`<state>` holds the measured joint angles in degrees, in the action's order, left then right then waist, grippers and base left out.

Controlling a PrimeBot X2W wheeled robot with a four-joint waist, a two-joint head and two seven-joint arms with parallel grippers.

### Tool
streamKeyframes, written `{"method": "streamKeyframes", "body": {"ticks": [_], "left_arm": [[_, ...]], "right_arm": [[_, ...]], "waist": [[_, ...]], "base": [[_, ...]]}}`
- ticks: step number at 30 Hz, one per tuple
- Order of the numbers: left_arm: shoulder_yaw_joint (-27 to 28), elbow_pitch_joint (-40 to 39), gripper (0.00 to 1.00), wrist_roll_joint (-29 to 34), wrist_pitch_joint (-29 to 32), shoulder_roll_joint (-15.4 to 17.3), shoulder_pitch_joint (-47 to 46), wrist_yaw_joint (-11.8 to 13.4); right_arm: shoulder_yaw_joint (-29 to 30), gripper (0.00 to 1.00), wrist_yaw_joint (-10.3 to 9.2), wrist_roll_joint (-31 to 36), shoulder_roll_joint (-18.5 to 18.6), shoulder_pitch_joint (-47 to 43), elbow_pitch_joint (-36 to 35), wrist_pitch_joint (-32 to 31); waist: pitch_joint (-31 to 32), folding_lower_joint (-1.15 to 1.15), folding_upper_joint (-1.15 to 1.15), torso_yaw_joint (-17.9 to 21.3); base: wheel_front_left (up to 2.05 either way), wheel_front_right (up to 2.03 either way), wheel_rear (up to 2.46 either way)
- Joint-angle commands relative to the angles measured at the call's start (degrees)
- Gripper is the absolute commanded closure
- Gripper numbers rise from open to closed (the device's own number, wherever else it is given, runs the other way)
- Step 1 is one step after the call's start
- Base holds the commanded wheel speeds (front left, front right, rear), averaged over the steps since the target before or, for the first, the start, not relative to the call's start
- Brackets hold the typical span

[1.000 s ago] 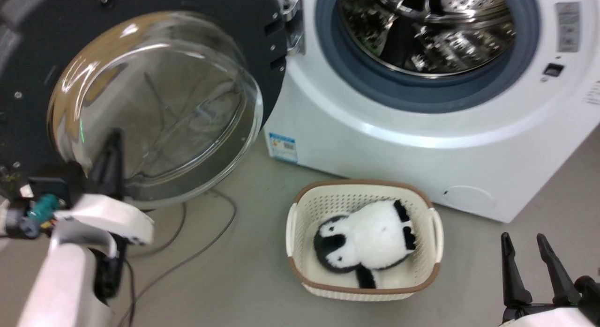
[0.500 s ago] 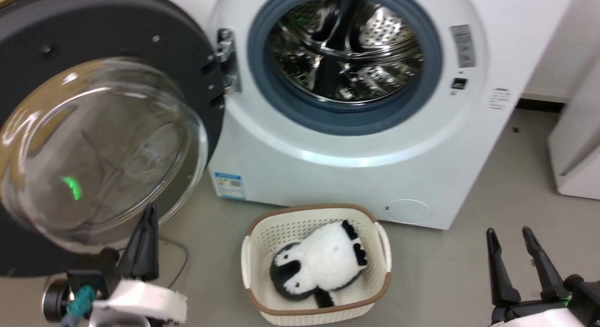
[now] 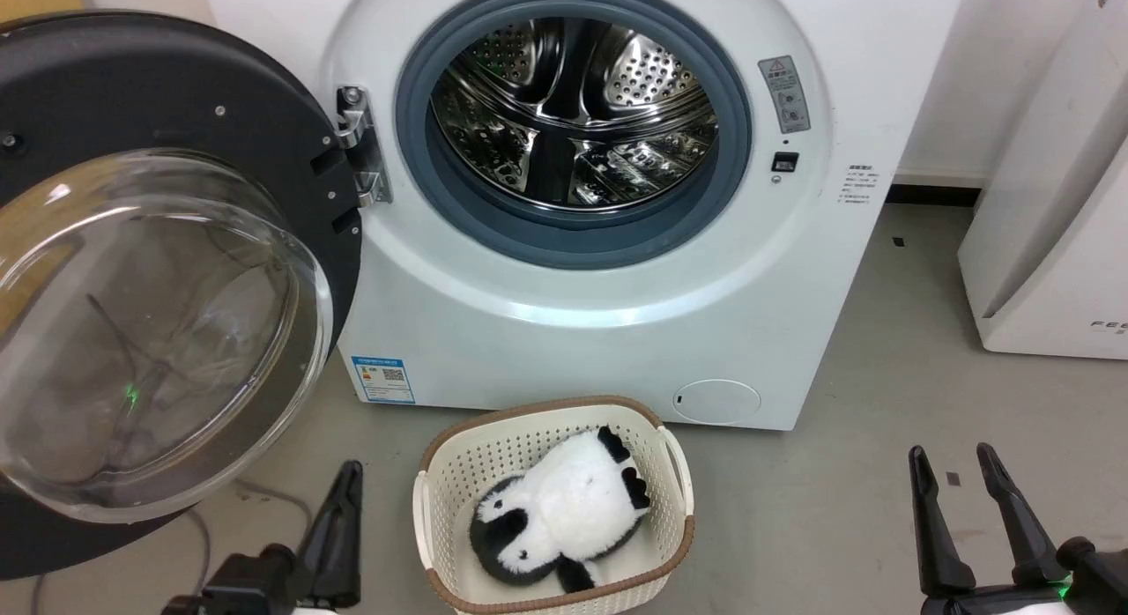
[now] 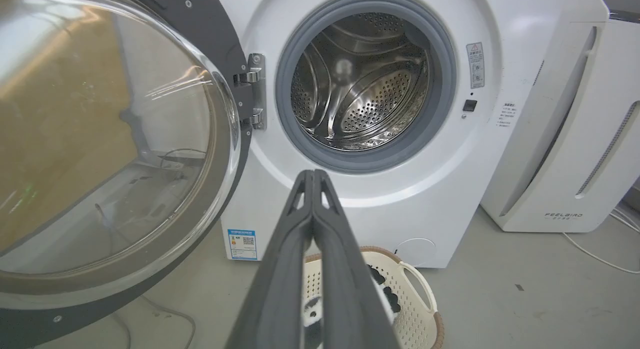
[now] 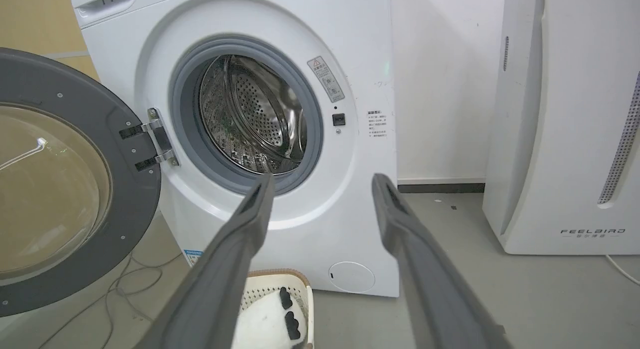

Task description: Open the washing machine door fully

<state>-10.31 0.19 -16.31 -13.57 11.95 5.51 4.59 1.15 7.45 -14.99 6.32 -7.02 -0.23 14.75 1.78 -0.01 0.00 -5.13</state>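
The washing machine [image 3: 608, 333] [image 4: 440, 189] [image 5: 360, 64] is a white front-loader with its steel drum exposed. Its door [image 3: 132, 95] [image 4: 220, 44] [image 5: 75, 99] stands swung wide to the left on a metal hinge [image 3: 361, 157], matte black back and clear glass bowl [image 3: 150, 333] facing me. My left gripper [image 3: 352, 470] [image 4: 312, 175] is shut with nothing in it, low beside the door's lower rim and apart from it. My right gripper [image 3: 952, 456] [image 5: 320, 181] is open at the lower right, well clear of the machine.
A cream basket [image 3: 674, 461] [image 4: 420, 289] [image 5: 305, 289] holding a black-and-white plush penguin [image 3: 564, 505] sits on the floor before the machine. A white FEELBIRD appliance [image 3: 1057, 245] [image 4: 560, 139] [image 5: 565, 139] stands to the right. Cables [image 3: 264, 496] lie under the door.
The head camera has pulled back and tilted up, so the whole scene shifted. My left gripper has dropped away from the door's glass bowl to the bottom of the view.
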Motion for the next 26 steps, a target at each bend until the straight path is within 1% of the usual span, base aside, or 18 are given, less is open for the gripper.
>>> {"method": "streamKeyframes", "body": {"ticks": [1, 3, 4, 5, 16, 19, 26], "left_arm": [[-0.24, 0.33, 1.00, 0.16, -0.46, -0.23, 0.90, 0.02], [-0.59, 0.95, 1.00, 0.28, -0.64, -0.61, 1.27, 0.08], [-0.78, 1.33, 0.65, 0.33, -0.71, -0.80, 1.44, 0.10], [-0.89, 1.62, 0.00, 0.53, -0.80, -0.95, 1.53, 0.24], [-1.73, 3.32, 0.00, 3.28, -1.37, -2.10, 2.40, 1.21], [-1.49, 3.65, 0.00, 3.13, -1.40, -2.83, 2.80, 0.99], [-1.23, 3.92, 0.00, 4.62, -1.41, -3.31, 2.86, 0.33]], "right_arm": [[-0.07, 0.00, 0.03, 0.55, -0.34, -0.88, -0.29, 0.24], [-0.06, 0.00, 0.03, 0.63, -0.47, -1.16, -0.38, 0.24], [-0.09, 0.00, 0.03, 0.67, -0.52, -1.31, -0.39, 0.24], [-0.13, 0.00, 0.03, 0.71, -0.54, -1.48, -0.37, 0.24], [-0.46, 0.00, 0.03, 0.84, -1.08, -2.67, -0.07, 0.25], [-0.51, 0.00, 0.03, 0.90, -1.28, -2.75, 0.01, 0.25], [-0.38, 0.00, 0.03, 0.88, -1.51, -2.72, 0.04, 0.25]], "waist": [[-0.01, 0.01, 0.00, 0.24], [-0.03, 0.01, 0.00, 0.47], [-0.02, 0.01, 0.00, 0.59], [0.00, 0.01, 0.00, 0.69], [0.56, 0.01, 0.00, 1.20], [0.71, 0.01, 0.00, 1.20], [0.81, 0.01, 0.00, 1.14]], "base": [[0.00, 0.00, 0.00], [0.00, 0.00, 0.00], [0.00, 0.00, 0.00], [0.00, 0.00, 0.00], [0.00, 0.00, 0.00], [0.00, 0.00, 0.00], [0.00, 0.00, 0.00]]}}
